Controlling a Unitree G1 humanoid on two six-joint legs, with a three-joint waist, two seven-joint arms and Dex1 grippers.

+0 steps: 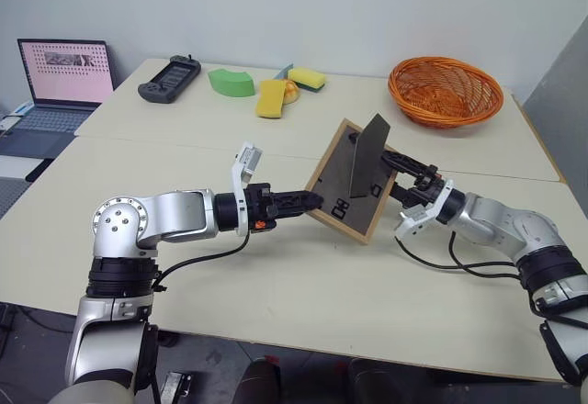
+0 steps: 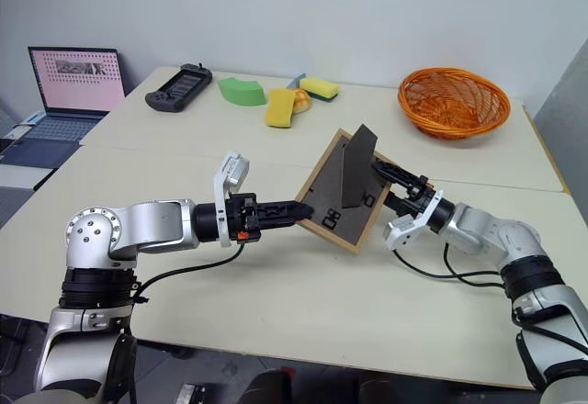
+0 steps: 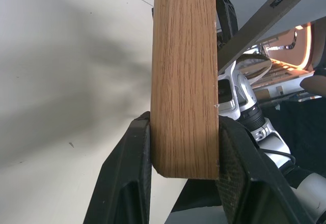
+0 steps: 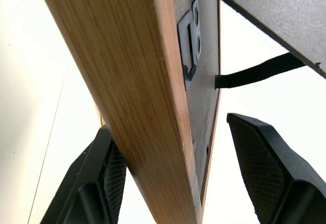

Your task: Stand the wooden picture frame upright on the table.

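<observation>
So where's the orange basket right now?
In the left eye view, the orange basket sits on the table at its far right, beyond the wooden picture frame.

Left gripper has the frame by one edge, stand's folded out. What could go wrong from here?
1. The left gripper pinches only the wooden edge of the frame, held tilted above the table; it could pivot or slip.
2. The right gripper is open around the opposite edge, close to the stand and its strap; closing there might snag the strap or fold the stand.
3. Set down this tilted, the frame may topple.
</observation>
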